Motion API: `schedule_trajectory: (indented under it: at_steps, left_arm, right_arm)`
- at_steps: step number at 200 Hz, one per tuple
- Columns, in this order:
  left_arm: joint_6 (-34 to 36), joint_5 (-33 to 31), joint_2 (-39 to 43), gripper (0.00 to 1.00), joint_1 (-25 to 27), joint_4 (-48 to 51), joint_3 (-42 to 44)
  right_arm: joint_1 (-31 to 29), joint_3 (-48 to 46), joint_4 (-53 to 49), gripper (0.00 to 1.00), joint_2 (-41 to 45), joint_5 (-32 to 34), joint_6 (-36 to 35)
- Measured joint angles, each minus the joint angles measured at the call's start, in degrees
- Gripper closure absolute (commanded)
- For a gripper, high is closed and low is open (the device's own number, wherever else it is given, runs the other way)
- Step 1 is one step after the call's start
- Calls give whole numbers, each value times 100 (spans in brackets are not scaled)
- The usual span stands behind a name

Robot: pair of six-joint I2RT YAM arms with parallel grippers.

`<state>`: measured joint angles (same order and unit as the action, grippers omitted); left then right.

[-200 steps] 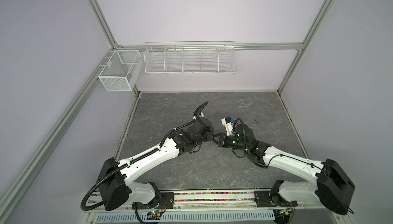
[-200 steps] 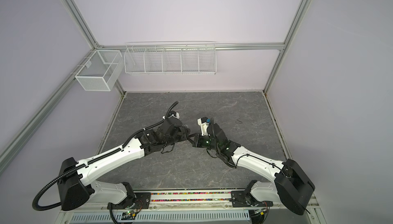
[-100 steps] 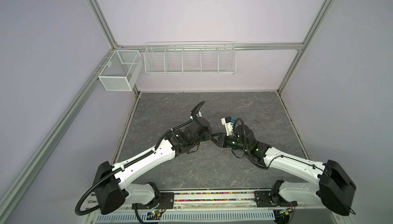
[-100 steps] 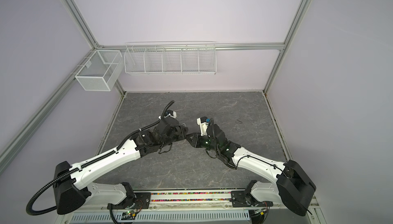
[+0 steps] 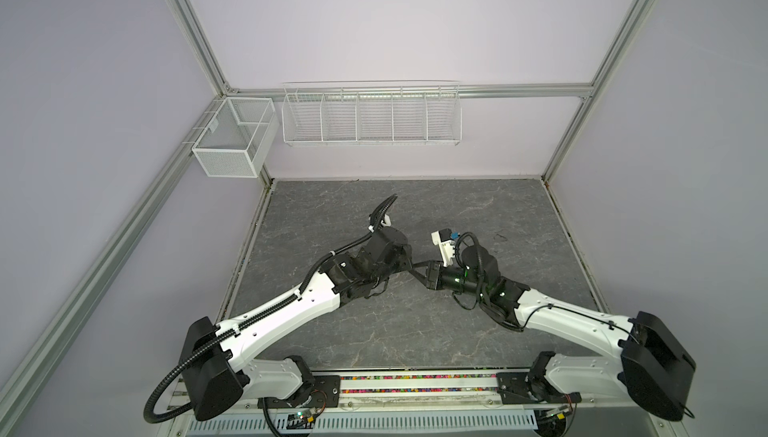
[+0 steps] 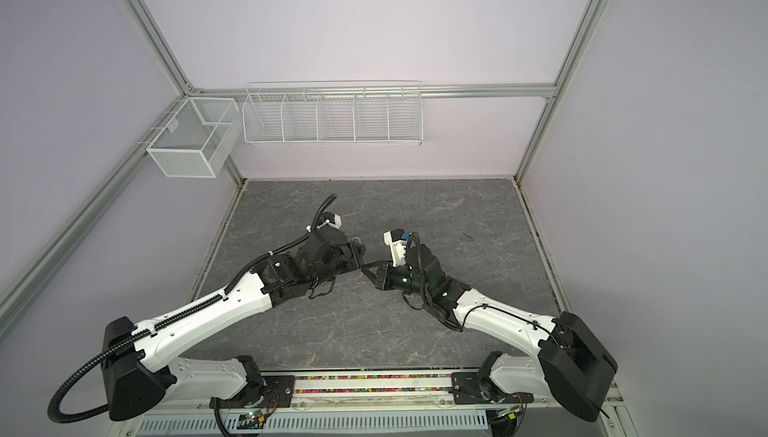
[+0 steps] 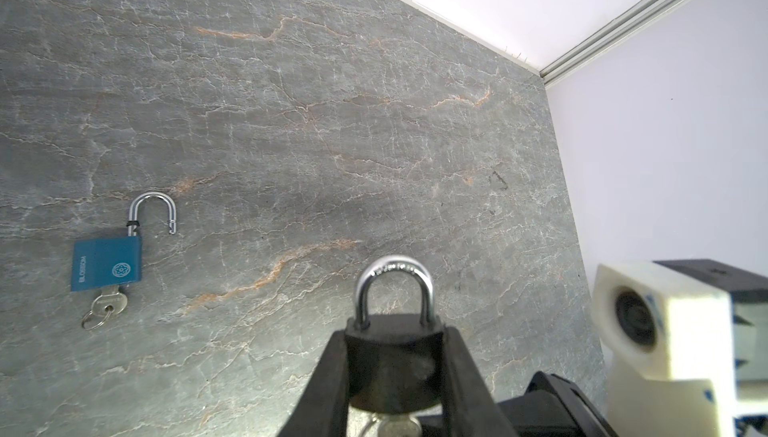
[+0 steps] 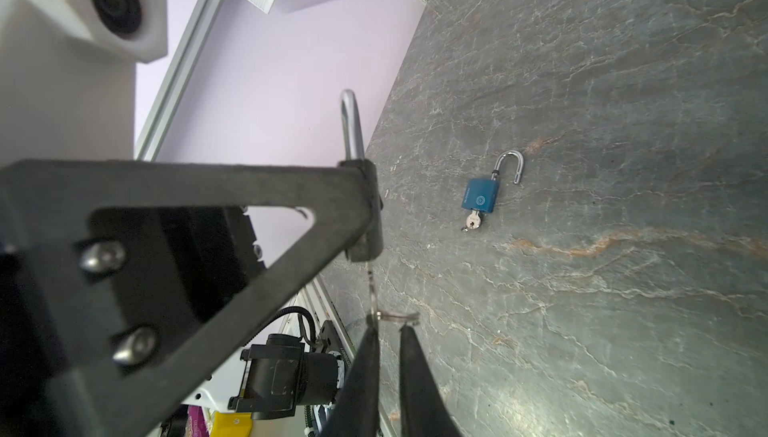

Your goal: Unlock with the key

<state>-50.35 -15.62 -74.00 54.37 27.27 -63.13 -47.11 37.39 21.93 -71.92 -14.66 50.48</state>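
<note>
**Grey worktop, two padlocks: one lying open, one clamped for its key**

Lilac walls close in a grey veined worktop (image 5: 415,331). On it, well apart from both arms, lies a blue padlock (image 7: 106,264), plainly open. It looks finished with.

The work in hand is the black padlock (image 7: 392,368), held clear of the worktop between the two arms, near the middle. The left end effector (image 7: 395,343) is closed on its body, one finger on each flank. The shackle (image 7: 392,266) points away from the wrist and sits in the body, so this one looks locked. That grip leaves the keyed end free and facing the other arm, probably so the body is steadied against a twist. The key (image 8: 370,281) sits in that end, with its ring (image 8: 395,316) hanging from it.

The right end effector (image 8: 388,331) faces the key end-on. Its fingers (image 8: 368,356) stand only a narrow slit apart, with their tips at the ring, and one tip seems to touch it. Whether they pinch key or ring I cannot tell. To turn the lock they would need the key's flat head rather than the loose ring, as I judge it.
</note>
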Motion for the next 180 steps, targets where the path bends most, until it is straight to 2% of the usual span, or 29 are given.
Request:
schedule_trajectory:
  at_steps: [40, 180]
  left_arm:
    - [0, -2, 0, 100, -13, 4, 0]
    - [-20, 17, 26, 100, 13, 68, 74]
  right_arm:
    - [15, 22, 116, 94, -76, -42, -63]
    - [9, 308, -22, 94, -144, 328, -297]
